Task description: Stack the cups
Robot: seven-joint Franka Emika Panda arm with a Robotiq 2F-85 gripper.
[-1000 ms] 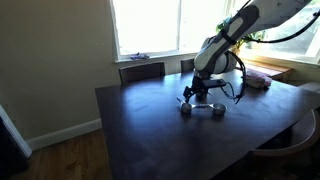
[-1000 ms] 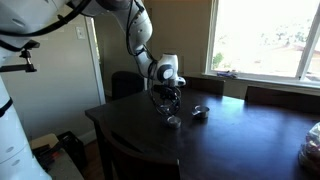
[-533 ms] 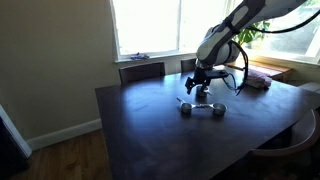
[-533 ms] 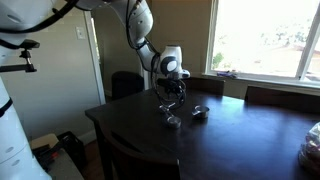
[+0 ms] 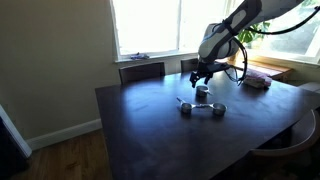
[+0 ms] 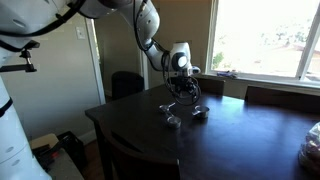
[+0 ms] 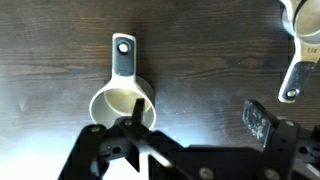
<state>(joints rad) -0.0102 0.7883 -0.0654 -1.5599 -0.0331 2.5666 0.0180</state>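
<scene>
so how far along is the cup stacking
done: one cup looks stacked in another, the others sit apart on the table. in hand: nothing, the gripper hangs above one cup with fingers open and empty. left: the rest of the stacking.

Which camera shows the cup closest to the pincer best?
Wrist view: the cup is seen from above, large, rim and handle sharp. In both exterior views the cups are clearly visible but much smaller.

Arm (image 5: 243,17) in a downward bend, pincer (image 5: 203,75) vertical, jaws wide apart, empty.
</scene>
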